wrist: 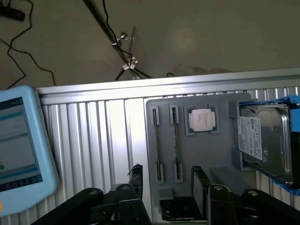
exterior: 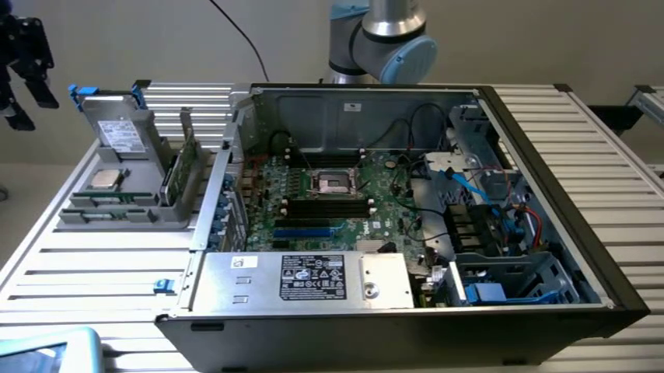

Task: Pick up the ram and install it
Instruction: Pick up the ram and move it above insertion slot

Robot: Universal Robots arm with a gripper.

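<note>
The exterior camera stood off the arm, high and some way back. It looked down at a slant over an open black computer case [exterior: 415, 334] on a ribbed aluminium table [exterior: 93, 264], facing the grey-and-blue robot arm [exterior: 384, 39] at the far side. The wrist camera hung close above the table, looking down past the black two-finger gripper [wrist: 168, 176] to the floor beyond the table's edge. Both views took in the grey plastic parts holder [exterior: 124, 214] [wrist: 220, 150], its square silver processor chip [exterior: 107, 179] [wrist: 202, 119], a silver hard drive [exterior: 123, 132] [wrist: 262, 136] and a light-blue-framed tablet [exterior: 47, 350] [wrist: 18, 150].

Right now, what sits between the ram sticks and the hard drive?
The silver processor chip, in the grey holder beside the ram sticks; the wrist view shows it.
</note>
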